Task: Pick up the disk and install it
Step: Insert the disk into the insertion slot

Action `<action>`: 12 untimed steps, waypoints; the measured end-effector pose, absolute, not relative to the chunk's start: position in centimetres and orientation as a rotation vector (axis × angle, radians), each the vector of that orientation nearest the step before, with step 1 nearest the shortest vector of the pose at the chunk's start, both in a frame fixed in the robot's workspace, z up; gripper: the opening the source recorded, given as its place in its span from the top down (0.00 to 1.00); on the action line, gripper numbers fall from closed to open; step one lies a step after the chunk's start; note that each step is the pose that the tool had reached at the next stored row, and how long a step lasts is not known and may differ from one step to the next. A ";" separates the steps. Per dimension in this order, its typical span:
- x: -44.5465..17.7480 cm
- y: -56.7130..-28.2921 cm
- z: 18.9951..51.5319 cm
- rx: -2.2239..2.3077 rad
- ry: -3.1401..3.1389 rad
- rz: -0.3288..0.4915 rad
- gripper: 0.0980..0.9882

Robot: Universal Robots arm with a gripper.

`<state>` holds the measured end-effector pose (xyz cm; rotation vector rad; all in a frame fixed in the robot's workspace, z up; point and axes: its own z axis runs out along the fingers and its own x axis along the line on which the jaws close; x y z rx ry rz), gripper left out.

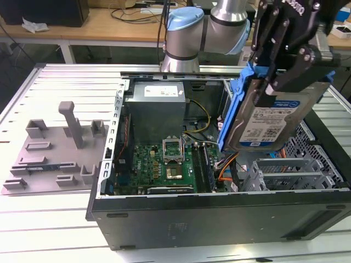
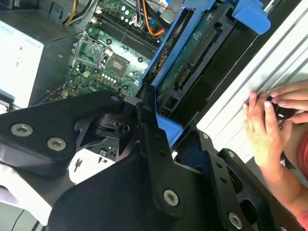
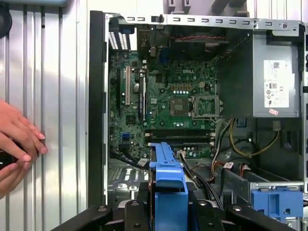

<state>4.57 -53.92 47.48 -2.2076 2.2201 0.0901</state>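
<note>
The disk [image 1: 269, 123], a silver hard drive with a white-and-blue label in a bright blue carrier, hangs tilted on edge above the open computer case [image 1: 219, 219], over the exterior view's right side. My gripper [image 1: 272, 82] is shut on its upper end, black fingers on either side of the carrier. The second wrist view shows the disk [image 2: 192, 53] from its green circuit-board side, reaching away from the gripper [image 2: 161, 127]. Its blue carrier edge [image 3: 166, 180] appears in the first wrist view, above the case floor near the motherboard [image 3: 168, 101].
Inside the case are a grey power-supply box [image 1: 156, 107], cables and a metal drive cage [image 1: 285, 172] below the disk. A blue latch tab [image 3: 279, 202] sits at the cage. A grey fixture [image 1: 55, 153] lies left of the case. A person's hands [image 2: 269, 120] rest on the ribbed table.
</note>
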 end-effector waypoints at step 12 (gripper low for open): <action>8.0 -55.3 47.4 -2.236 2.196 0.094 0.70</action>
